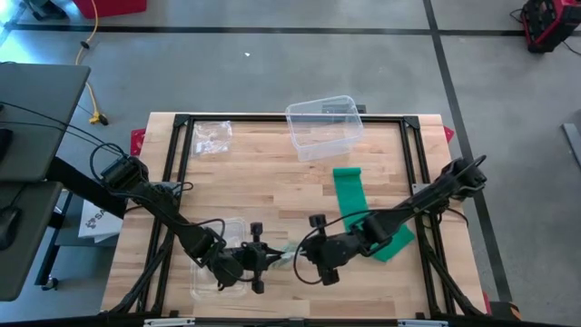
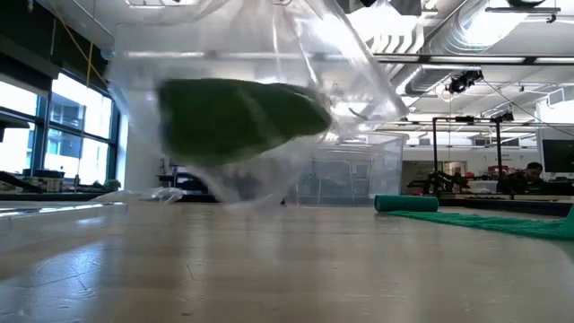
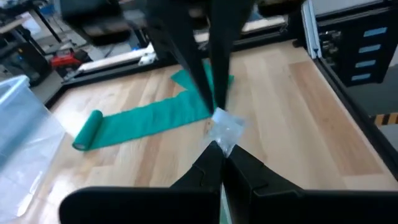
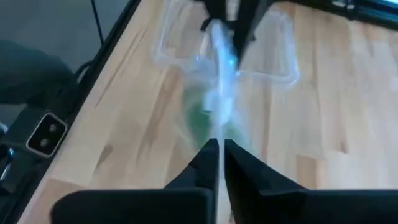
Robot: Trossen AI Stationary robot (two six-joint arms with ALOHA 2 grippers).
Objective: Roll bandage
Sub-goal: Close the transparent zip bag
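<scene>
A clear bag [image 2: 260, 108] with a green roll [image 2: 238, 117] inside hangs just above the table [image 1: 272, 173] near its front edge, pinched close together at its top by the left gripper [image 3: 219, 146] and the right gripper [image 4: 217, 144], fingers pressed together on the plastic. An unrolled green bandage [image 1: 349, 193] lies on the table's right side, partly under the right arm. A clear tub [image 1: 324, 127] stands near the back and a lid [image 1: 213, 272] lies under the left arm.

table [image 1: 272, 173]: pale wood planks, smooth, faint sheen | bandage [image 1: 349, 195]: green cloth, matt, soft weave | bag [image 2: 260, 99]: clear thin plastic, glossy, crinkled | container [image 1: 324, 126]: clear hard plastic, shiny | frame [image 1: 177, 145]: black metal, matt | left pincer [image 3: 221, 148], right pincer [image 4: 217, 145]: dark matt plastic
</scene>
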